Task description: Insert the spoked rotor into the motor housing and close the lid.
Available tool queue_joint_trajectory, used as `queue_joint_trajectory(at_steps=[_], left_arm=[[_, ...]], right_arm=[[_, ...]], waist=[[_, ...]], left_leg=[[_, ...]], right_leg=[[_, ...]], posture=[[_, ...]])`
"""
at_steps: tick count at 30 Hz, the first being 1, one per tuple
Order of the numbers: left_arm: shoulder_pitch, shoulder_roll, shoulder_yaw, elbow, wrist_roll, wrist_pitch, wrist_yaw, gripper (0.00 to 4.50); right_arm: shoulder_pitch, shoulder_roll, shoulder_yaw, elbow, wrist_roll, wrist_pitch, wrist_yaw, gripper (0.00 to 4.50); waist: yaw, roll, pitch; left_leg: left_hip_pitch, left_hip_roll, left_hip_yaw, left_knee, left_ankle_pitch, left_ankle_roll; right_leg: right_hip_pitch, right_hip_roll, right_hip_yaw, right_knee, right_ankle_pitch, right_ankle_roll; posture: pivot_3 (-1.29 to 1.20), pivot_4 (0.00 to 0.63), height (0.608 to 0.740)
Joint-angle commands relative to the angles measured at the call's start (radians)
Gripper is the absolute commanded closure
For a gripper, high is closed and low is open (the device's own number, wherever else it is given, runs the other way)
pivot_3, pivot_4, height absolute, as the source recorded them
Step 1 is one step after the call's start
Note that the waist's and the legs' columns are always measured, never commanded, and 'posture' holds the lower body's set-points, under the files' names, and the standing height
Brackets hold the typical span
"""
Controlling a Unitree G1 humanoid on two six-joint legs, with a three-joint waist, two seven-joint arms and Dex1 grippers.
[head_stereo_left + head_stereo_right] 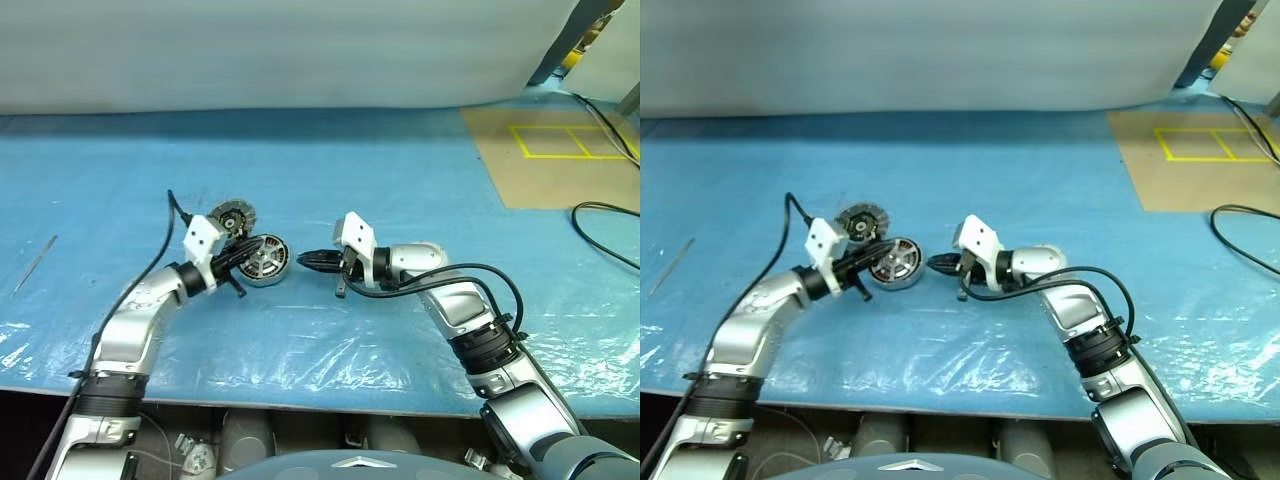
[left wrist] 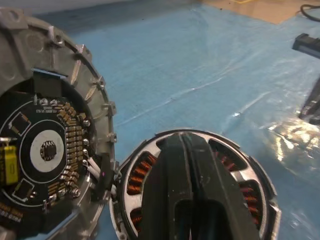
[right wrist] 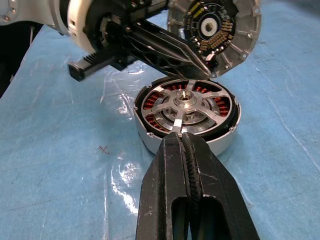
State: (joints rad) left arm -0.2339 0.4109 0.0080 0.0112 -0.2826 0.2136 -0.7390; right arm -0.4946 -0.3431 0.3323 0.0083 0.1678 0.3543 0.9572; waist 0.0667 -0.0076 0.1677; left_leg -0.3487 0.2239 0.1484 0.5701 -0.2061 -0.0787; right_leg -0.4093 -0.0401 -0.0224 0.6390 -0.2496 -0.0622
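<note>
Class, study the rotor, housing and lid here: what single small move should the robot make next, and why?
Probably the left gripper should swing the lid over the housing. The rotor already sits in the housing, copper windings showing between its spokes, so insertion looks done. The lid stands open beside the housing, tilted up with its circuit face showing. The right gripper, jaws shut, waits at the housing's rim.

Bright even overhead light, glare on the plastic sheet (image 1: 330, 355), soft shadows, close wrist foregrounds blurred

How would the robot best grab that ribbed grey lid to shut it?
Probably by the ribbed rim, at the edge farthest from the housing. The lid stands tilted open, circuit face showing, so fingers coming from behind could pinch the rim and swing it down.
</note>
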Motion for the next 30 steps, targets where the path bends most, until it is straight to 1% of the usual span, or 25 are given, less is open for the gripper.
queue_joint_trajectory(at_steps=[1,4,8,11,14,17,19,22,25,28,30], left_arm=[[-0.03,-0.025,-0.065,0.009,0.08,-0.024,0.049,4.48],[-0.037,-0.003,-0.118,0.03,0.169,-0.005,0.082,4.48],[-0.023,0.039,-0.143,0.014,0.16,0.069,0.022,4.48],[-0.016,0.065,-0.143,-0.011,0.128,0.124,-0.019,4.48],[0.011,0.124,-0.156,-0.059,0.079,0.217,-0.105,4.48],[0.022,0.16,-0.174,-0.082,0.074,0.298,-0.118,4.48],[0.025,0.182,-0.198,-0.088,0.096,0.326,-0.12,4.48],[0.021,0.162,-0.188,-0.089,0.103,0.299,-0.085,4.48],[-0.004,0.097,-0.116,-0.07,0.079,0.197,-0.025,4.48],[-0.005,0.029,-0.02,-0.098,-0.008,0.11,-0.017,4.48],[0.013,0.007,0.022,-0.119,-0.049,0.062,-0.029,4.48]], right_arm=[[-0.021,0.008,-0.005,-0.005,-0.004,-0.026,-0.006,4.5],[-0.026,0.012,-0.011,0.0,-0.006,-0.029,-0.011,4.5],[-0.022,0.01,-0.012,0.0,-0.008,-0.032,-0.017,4.5],[-0.02,0.01,-0.009,-0.001,-0.009,-0.033,-0.02,4.5],[-0.016,0.013,-0.003,-0.006,-0.01,-0.03,-0.025,4.5],[-0.02,0.017,0.0,0.0,-0.012,-0.032,-0.026,4.5],[-0.025,0.02,0.002,0.004,-0.014,-0.032,-0.027,4.5],[-0.031,0.025,0.001,0.008,-0.016,-0.037,-0.027,4.5],[-0.038,0.041,-0.011,0.009,-0.006,-0.039,-0.035,4.5],[-0.038,0.065,-0.023,-0.006,0.031,-0.008,-0.031,4.5],[-0.035,0.078,-0.02,-0.014,0.043,0.008,-0.026,4.5]], waist=[[0.001,0.0,0.0],[0.001,0.0,0.0],[-0.001,0.001,-0.001],[-0.005,0.002,-0.001],[-0.014,0.003,-0.002],[-0.022,0.004,-0.002],[-0.026,0.005,-0.003],[-0.029,0.007,-0.004],[-0.027,0.009,-0.005],[-0.028,0.008,-0.004],[-0.025,0.007,-0.004]], left_leg=[[0.0,0.0,0.0,0.0,0.0,0.0],[0.001,0.0,0.0,0.0,0.0,0.0],[0.003,0.0,0.0,0.0,0.0,0.0],[0.004,0.0,0.0,0.0,0.0,0.0],[0.004,0.0,0.0,-0.001,0.0,0.0],[0.004,-0.001,0.0,-0.003,0.0,0.0],[0.004,-0.001,0.0,-0.003,0.0,0.0],[0.006,-0.001,0.001,-0.004,0.0,0.0],[0.005,-0.001,0.001,-0.005,0.0,0.0],[0.004,0.0,0.001,-0.004,0.0,0.0],[0.003,-0.001,0.0,-0.004,0.0,0.0]], right_leg=[[0.0,0.0,0.0,0.0,0.0,0.0],[0.001,0.0,0.0,0.0,0.0,0.0],[0.003,0.0,0.0,0.0,-0.001,-0.001],[0.003,0.0,0.0,0.0,-0.001,-0.002],[0.003,0.0,0.001,0.0,-0.001,-0.002],[0.003,0.0,0.0,-0.001,-0.001,-0.002],[0.003,0.0,0.001,-0.001,-0.002,-0.003],[0.004,0.0,0.001,-0.003,-0.002,-0.004],[0.004,0.0,0.001,-0.003,-0.002,-0.004],[0.004,0.0,0.0,-0.004,-0.002,-0.004],[0.003,0.0,0.0,-0.005,-0.002,-0.004]], posture=[[0.0,0.15,0.74],[0.0,0.15,0.74],[0.0,0.15,0.74],[0.0,0.15,0.74],[0.0,0.15,0.74],[0.0,0.15,0.74],[0.0,0.15,0.74],[0.0,0.15,0.74],[0.0,0.15,0.74],[0.0,0.15,0.74],[0.0,0.15,0.74]])
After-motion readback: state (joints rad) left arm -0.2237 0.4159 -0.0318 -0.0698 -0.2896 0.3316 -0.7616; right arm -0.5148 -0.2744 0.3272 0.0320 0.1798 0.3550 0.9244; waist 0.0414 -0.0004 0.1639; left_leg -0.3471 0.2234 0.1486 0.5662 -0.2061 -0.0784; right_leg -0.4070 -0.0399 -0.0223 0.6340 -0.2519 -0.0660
